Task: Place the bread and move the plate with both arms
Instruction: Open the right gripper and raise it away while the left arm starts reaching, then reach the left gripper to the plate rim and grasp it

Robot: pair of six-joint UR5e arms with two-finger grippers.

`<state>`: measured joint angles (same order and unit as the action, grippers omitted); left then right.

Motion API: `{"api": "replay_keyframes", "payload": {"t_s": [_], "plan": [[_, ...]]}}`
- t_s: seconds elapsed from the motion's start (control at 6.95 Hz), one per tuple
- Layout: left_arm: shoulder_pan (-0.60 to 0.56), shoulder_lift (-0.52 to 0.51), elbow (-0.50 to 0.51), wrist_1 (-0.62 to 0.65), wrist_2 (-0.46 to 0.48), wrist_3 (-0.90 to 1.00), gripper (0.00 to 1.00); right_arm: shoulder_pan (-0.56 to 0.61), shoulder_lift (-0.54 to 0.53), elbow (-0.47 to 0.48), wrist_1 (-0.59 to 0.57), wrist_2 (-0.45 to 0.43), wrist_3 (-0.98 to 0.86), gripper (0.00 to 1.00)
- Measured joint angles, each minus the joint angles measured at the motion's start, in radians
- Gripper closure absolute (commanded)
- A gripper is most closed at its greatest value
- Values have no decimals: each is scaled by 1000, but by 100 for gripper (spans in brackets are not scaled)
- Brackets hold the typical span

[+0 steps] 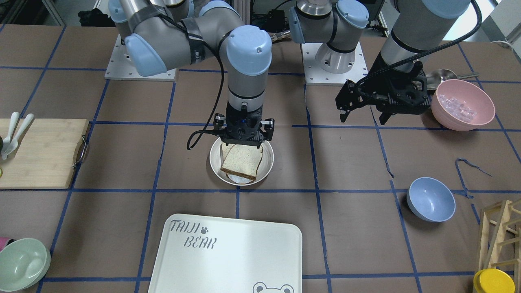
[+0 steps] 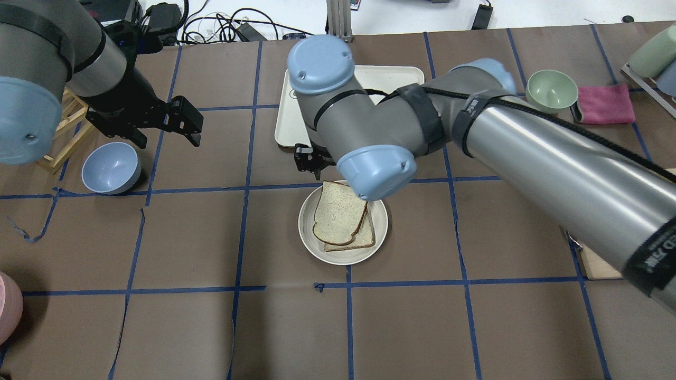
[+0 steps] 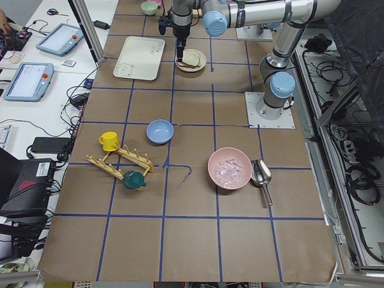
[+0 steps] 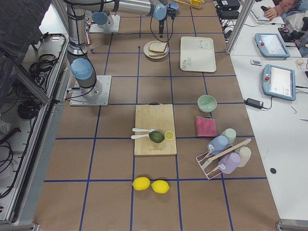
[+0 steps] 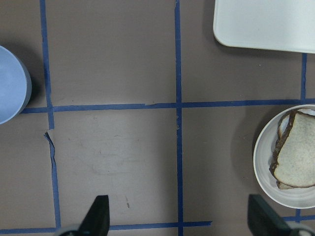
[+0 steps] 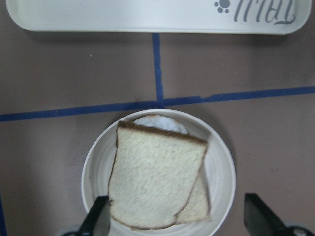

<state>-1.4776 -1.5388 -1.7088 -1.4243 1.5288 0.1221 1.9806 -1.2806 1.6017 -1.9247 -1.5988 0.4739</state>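
- Bread (image 2: 338, 214): lies flat on the plate (image 2: 311, 244), inside the rim. It rests slantwise on top of a paler slice (image 2: 366, 238), which pokes out from under it on the side nearest the robot. A little white filling shows past the crust on the tray side.
- Right gripper (image 1: 243, 140): hangs straight over the plate, pointing down. In its wrist view the fingers (image 6: 98, 219) stand wide apart, one on each side of the bread, with neither touching the crust. Judgement: nothing is held, so the bread is resting on its own weight and the placing step looks complete.
- Left gripper (image 1: 363, 116): well off to the robot's-left side of the plate, above bare counter (image 2: 211, 237). Its fingers (image 5: 97, 216) are spread with nothing between them. The plate sits only at the edge of its wrist view. Judgement: it is parked clear so the right arm has room above the plate, and it is not yet positioned for a rim grasp.
- Tray (image 1: 228, 260): just beyond the plate on the side away from the robot, separated from it by a strip of counter. Judgement: a likely destination, not confirmed.
- Remaining: the two-arm plate move. Judgement: each gripper needs an opposite rim edge. The stacked slices may slide if the plate tilts.
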Motion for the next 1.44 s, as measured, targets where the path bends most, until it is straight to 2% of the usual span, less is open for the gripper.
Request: {"api": "replay_keyframes", "payload": {"t_s": [0.43,0.72,0.86,1.15,1.44], "plan": [[-2,-7,0,2,-6,-3,0,-283,-67,-142,243,11,-437,0],[-1,-16,-12,7,-4,-6,0,-403,-94,-232,374,-1,-643,0],[-3,-35,-45,36,-8,-17,0,-421,-119,-246,396,1,-683,0],[-21,-82,-145,184,-65,-37,0,-450,-145,-249,392,19,-707,0],[-96,-153,-192,335,-111,-63,0,-461,-157,-247,382,22,-701,0]]}}
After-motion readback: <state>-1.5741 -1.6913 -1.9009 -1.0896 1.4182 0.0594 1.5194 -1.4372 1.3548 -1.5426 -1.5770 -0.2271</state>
